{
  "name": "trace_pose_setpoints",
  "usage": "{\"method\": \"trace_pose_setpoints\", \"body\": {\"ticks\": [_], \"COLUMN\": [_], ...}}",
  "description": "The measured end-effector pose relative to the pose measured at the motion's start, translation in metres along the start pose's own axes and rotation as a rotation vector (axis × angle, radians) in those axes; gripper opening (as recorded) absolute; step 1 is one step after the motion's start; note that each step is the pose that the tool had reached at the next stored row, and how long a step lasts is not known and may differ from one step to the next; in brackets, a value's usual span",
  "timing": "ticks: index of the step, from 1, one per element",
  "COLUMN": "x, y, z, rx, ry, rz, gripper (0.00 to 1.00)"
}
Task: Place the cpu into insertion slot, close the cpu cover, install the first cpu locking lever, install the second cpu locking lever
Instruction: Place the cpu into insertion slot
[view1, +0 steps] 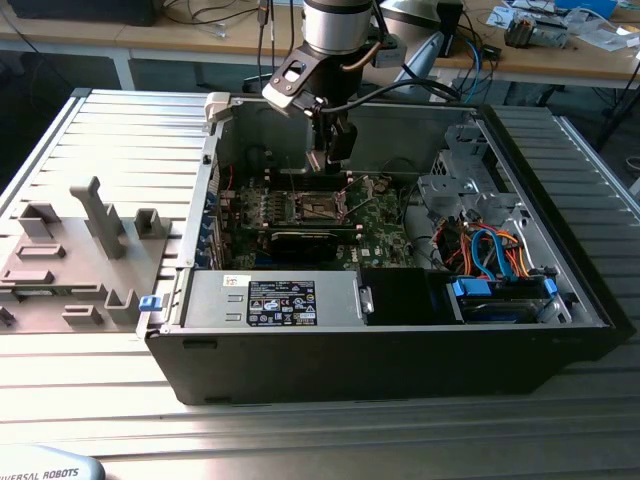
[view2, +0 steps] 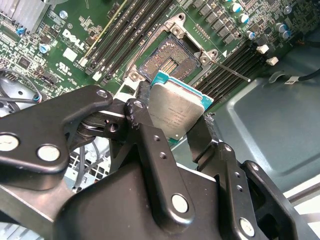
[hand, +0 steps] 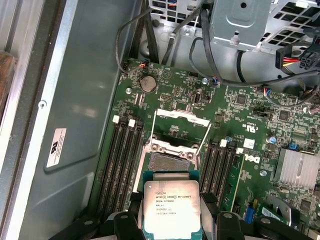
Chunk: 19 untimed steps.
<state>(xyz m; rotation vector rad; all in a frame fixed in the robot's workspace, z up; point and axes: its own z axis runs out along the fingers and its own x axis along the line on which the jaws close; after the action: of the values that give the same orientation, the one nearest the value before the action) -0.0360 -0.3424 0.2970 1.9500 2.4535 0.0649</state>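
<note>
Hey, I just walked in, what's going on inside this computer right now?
The robot arm's gripper is shut on the cpu, gripping it by two opposite edges with its metal top facing up. It holds the chip over the motherboard inside the open computer case, close to the insertion slot. The slot is bare, so the cpu is not seated yet. The cpu cover is swung up and open at the slot's edge.
</note>
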Motion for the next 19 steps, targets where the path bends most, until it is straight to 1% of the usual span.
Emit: {"method": "trace_pose_setpoints", "body": {"ticks": [19], "x": [0.0000], "y": [0.0000], "z": [0.0000], "rx": [-0.0003], "ry": [-0.0006], "rz": [0.018], "gripper": [0.54]}}
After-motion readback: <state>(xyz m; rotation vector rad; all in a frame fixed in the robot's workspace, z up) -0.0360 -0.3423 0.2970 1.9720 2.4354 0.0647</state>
